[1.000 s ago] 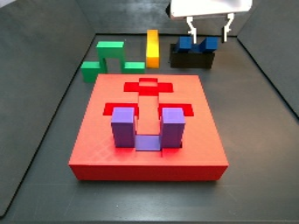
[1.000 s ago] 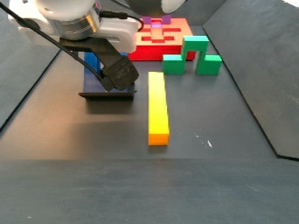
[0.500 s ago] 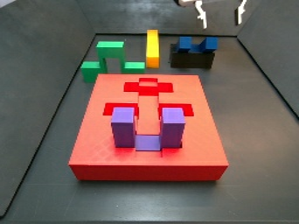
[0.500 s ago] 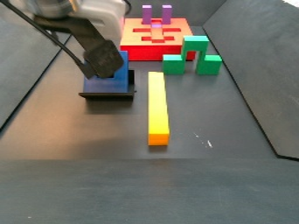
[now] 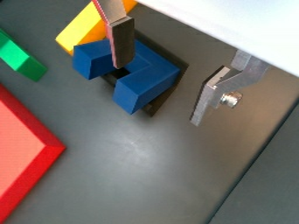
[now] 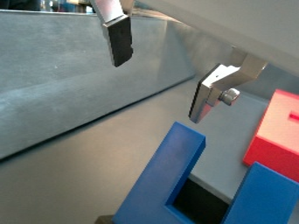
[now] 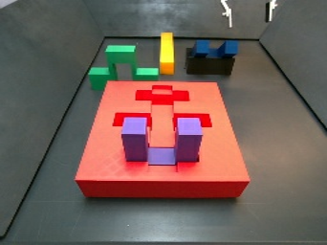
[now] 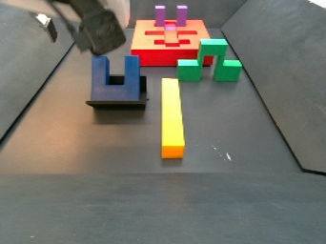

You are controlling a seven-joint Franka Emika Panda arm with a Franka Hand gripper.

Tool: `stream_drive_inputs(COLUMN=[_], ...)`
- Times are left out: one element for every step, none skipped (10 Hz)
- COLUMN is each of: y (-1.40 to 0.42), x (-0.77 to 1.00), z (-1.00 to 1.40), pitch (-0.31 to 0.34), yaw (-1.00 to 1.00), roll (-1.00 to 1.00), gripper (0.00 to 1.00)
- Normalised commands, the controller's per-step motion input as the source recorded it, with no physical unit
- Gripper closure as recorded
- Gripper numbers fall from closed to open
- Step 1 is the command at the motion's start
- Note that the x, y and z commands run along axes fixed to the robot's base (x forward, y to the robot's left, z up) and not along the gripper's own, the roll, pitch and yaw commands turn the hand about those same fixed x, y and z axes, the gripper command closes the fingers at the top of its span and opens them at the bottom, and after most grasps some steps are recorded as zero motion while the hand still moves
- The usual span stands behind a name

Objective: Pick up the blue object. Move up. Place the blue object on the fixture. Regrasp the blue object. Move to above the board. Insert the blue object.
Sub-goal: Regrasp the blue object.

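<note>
Hand: the hand hangs up in the air above the blue block, its two fingers spread wide with nothing between them; in a side view only the fingertips show at the top edge, clear of everything below.
Blue block: the blue block stands on the fixture, prongs pointing up, the gap between them open to the top; in a side view it sits at the far right end of the surface.
Fixture: black, low, just a little wider than the block it carries; it stands on the dark surface close to the left wall in a side view.
Board: the red board lies well apart from the fixture, with a purple block standing in its U-shaped recess and the cross-shaped recess bare.
Yellow bar: a long yellow bar lies flat just beside the fixture.
Green block: a green block sits between the bar's far end and the board.
</note>
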Motion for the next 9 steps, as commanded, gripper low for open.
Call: stream_drive_inputs(y=[-0.2, -0.18, -0.18, -0.17, -0.15, -0.14, -0.13, -0.13, -0.12], x=[0.0, 0.0, 0.01, 0.02, 0.02, 0.0, 0.0, 0.0, 0.0], z=[0.02, 0.03, 0.03, 0.03, 0.03, 0.03, 0.03, 0.03, 0.03], pitch=[0.0, 0.0, 0.0, 0.0, 0.0, 0.0, 0.006, 0.014, 0.023], yaw=[0.06, 0.08, 0.09, 0.1, 0.12, 0.15, 0.16, 0.17, 0.17], roll=[1.0, 1.0, 1.0, 1.0, 1.0, 1.0, 1.0, 1.0, 1.0], gripper=[0.0, 0.0, 0.0, 0.0, 0.0, 0.0, 0.0, 0.0, 0.0])
